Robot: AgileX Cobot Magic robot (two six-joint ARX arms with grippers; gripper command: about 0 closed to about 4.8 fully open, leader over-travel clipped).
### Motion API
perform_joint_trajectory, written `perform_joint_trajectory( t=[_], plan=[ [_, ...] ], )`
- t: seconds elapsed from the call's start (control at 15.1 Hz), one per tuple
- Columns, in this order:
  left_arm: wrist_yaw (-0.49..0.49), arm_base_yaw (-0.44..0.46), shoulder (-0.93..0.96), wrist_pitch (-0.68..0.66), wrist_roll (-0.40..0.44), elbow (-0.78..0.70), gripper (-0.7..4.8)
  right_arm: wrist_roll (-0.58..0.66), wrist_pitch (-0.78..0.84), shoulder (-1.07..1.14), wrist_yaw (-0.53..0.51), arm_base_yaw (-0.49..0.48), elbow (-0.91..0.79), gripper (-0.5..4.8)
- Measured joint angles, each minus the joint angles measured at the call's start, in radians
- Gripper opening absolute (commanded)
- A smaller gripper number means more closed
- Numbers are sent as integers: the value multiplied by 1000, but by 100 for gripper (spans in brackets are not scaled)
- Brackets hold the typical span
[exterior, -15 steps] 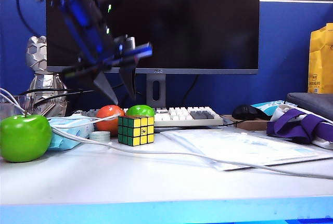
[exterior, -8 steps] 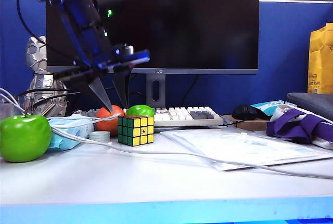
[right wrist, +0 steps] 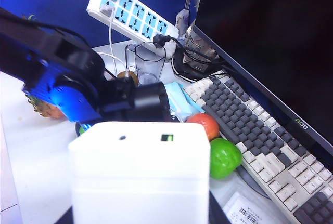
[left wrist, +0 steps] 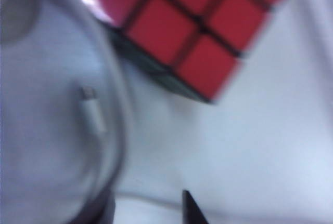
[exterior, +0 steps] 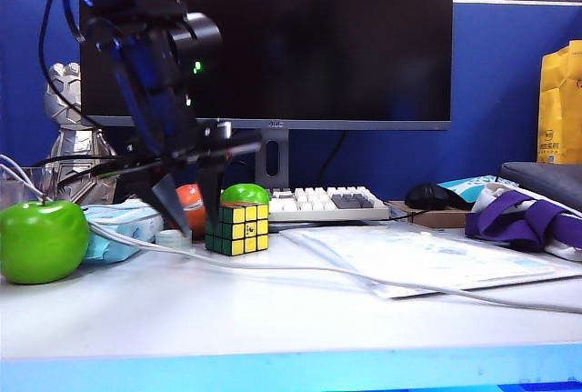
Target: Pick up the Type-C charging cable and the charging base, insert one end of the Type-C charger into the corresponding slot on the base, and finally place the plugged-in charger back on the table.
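Observation:
The Type-C charging cable (exterior: 300,269) trails as a thin white cord across the table (exterior: 273,319), and its small white plug (left wrist: 91,112) lies flat next to the red face of a Rubik's cube (left wrist: 192,26). My left gripper (exterior: 195,222) hangs low just left of the cube (exterior: 237,228), pointing down. Its jaws are open, and in the left wrist view (left wrist: 145,206) a stretch of cord runs between the dark fingertips; the plug is just beyond them. The charging base (right wrist: 140,167), a white block, fills the right wrist view, with my right gripper (right wrist: 139,218) shut on it.
A green apple (exterior: 44,240) and a pale blue tissue pack (exterior: 123,228) sit left of the cube. An orange fruit (exterior: 193,201), a green fruit (exterior: 245,194), a keyboard (exterior: 318,203) and a monitor (exterior: 300,37) stand behind. A plastic sleeve (exterior: 427,260) lies to the right.
My left gripper has come down from in front of the monitor to just above the table beside the cube, and its jaws have narrowed a little.

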Motion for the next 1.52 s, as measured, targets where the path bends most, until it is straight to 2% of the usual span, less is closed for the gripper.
perform_joint_trajectory(
  t=[0.53,0.73,0.99,1.32,1.52],
  plan=[
    [-72,22,12,52,0,-2,174,0,-1,0,0,0,0,-5],
    [-74,42,16,51,-1,-2,174,0,-1,0,-2,0,0,-5],
    [7,42,16,-5,-4,61,174,0,-1,0,-2,0,0,-5],
    [3,42,16,-37,-4,100,174,0,-1,0,-2,0,0,-5],
    [-40,43,16,-41,-3,100,174,0,-1,0,-2,0,0,-5]
  ],
)
